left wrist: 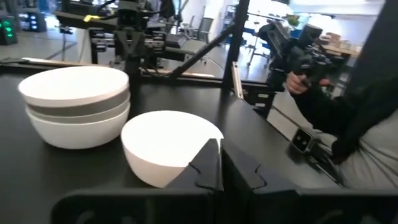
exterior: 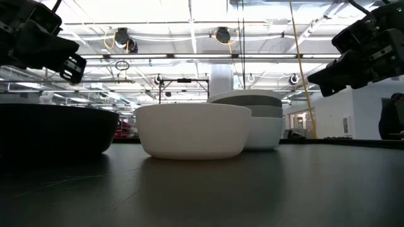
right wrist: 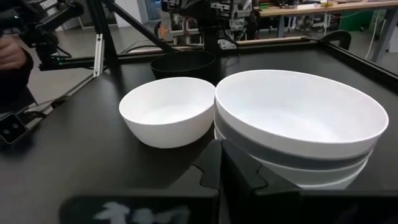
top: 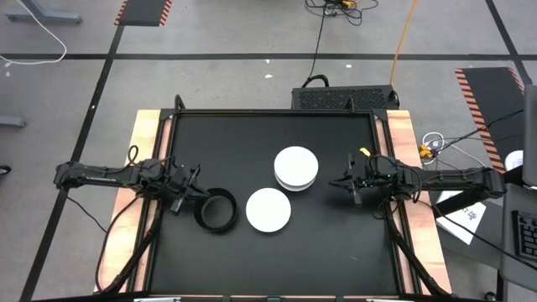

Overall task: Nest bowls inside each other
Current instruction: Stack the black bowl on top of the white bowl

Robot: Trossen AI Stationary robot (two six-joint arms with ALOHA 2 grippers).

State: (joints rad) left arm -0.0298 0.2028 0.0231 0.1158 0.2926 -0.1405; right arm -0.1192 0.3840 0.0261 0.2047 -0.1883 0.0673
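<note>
The left gripper (top: 199,191) hangs just above the table (top: 336,252) with its fingers (left wrist: 208,168) pressed together and nothing between them, right beside the rim of the black bowl (top: 216,210). Next to that bowl sits a single white bowl (top: 268,210), and just beyond it, touching or nearly so, a stack of nested bowls (top: 295,168), white on top with a grey one showing beneath. On the far side of the stack the right gripper (top: 332,182) hovers, also closed and empty.
</note>
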